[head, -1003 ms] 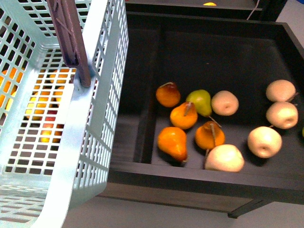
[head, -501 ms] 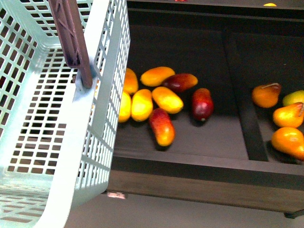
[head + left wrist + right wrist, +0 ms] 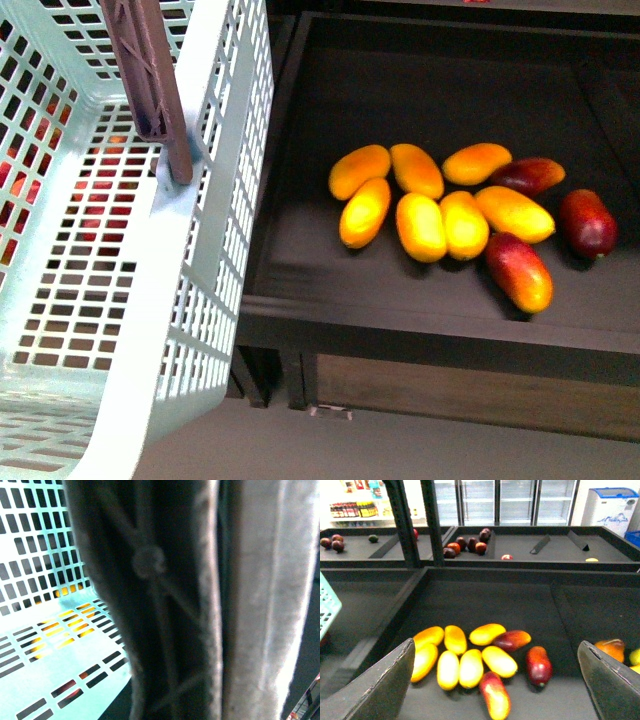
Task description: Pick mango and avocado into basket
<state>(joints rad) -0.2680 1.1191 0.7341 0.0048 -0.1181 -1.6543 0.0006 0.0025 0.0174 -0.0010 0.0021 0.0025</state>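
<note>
The aqua slotted basket [image 3: 215, 200] fills the left of the front view, hanging tilted from its brown handle [image 3: 150, 80]. That handle [image 3: 165, 605] blurs across the centre and right of the left wrist view, where my left gripper is shut on it with its fingers hidden. Several mangoes [image 3: 421, 226] lie clustered in a dark bin right of the basket, yellow-orange ones and red ones [image 3: 587, 222]. My right gripper [image 3: 497, 690] hangs open above the mangoes [image 3: 470, 667], one finger [image 3: 385, 685] on each side of the cluster. A small dark green fruit, an avocado by its look [image 3: 373, 538], lies on the far shelf.
The mango bin has a raised front edge [image 3: 420, 335] and a dark divider [image 3: 560, 610]. Orange pears [image 3: 610, 650] lie in the adjoining bin. Dark red fruit [image 3: 467, 545] sit on the back shelf before glass-door fridges. Red fruit [image 3: 100, 190] show through the basket's slots.
The front view has swung along the shelf: the pear bin slid out to the right and the mango bin moved to the centre. The basket keeps its place in view.
</note>
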